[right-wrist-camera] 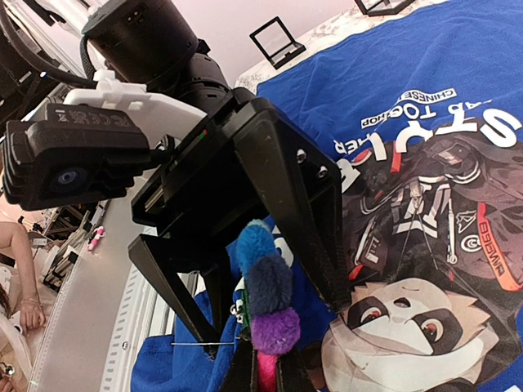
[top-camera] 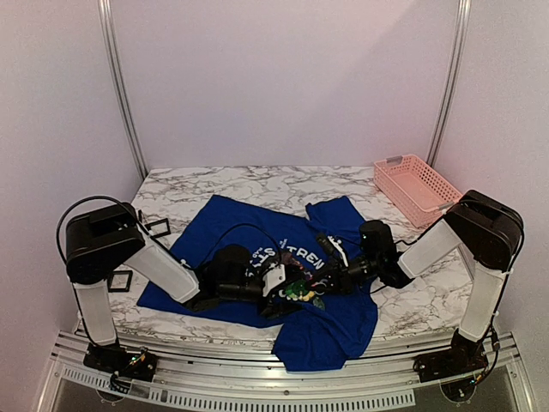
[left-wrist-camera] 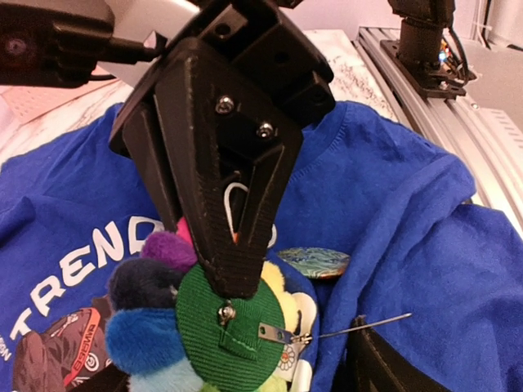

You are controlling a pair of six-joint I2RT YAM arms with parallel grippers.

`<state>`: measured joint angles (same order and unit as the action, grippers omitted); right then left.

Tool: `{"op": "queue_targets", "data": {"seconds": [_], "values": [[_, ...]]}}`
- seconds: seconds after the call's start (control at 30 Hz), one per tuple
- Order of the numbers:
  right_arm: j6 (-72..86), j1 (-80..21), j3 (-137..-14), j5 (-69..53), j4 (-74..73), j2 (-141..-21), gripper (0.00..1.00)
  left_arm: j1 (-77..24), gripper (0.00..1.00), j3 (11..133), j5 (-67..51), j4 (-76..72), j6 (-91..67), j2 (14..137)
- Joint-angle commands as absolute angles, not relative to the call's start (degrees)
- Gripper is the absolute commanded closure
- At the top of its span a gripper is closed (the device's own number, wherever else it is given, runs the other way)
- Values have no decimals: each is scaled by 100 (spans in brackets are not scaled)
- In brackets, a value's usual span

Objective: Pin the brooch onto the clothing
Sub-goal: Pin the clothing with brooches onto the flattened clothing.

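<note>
Right claw (left-wrist-camera: 237,282) pinched the flower brooch (left-wrist-camera: 221,327) over the blue T-shirt (left-wrist-camera: 392,204), needle (left-wrist-camera: 368,324) open toward 3 o'clock; left claw (right-wrist-camera: 274,327) gaped wide around it. Piercing the T-shirt seemed next.

**Top external:** high behind the arm bases, tilted down and forward over the white marble-patterned worktop (top-camera: 257,184) to the far wall; the farthest view.

**Left wrist, right wrist:** low and close, facing each other across the royal-blue printed T-shirt (left-wrist-camera: 392,188).
- The left view frames the right arm's black camera box (left-wrist-camera: 37,45).
- The right view frames the left arm's black camera box (right-wrist-camera: 69,155).

**Shared by all:** the shirt and the multicoloured fluffy flower brooch (left-wrist-camera: 155,318).
</note>
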<state>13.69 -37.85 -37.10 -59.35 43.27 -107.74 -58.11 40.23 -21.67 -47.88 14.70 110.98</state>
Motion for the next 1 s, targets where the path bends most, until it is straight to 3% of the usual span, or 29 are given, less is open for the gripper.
{"op": "queue_targets", "data": {"seconds": [0.0, 0.6, 0.97], "values": [[1393, -3769, -3753, -6012, 4230, -10863, 100, -5928, 30, 3929, -2109, -5084, 1363, 11205], [1370, -3737, -3796, -6085, 4279, -10966, 100, -5787, 58, 3979, -2768, -4991, 1361, 11201], [1310, -3718, -3834, -6195, 4321, -11038, 100, -5705, 64, 4107, -3040, -4862, 1374, 11259]]}}
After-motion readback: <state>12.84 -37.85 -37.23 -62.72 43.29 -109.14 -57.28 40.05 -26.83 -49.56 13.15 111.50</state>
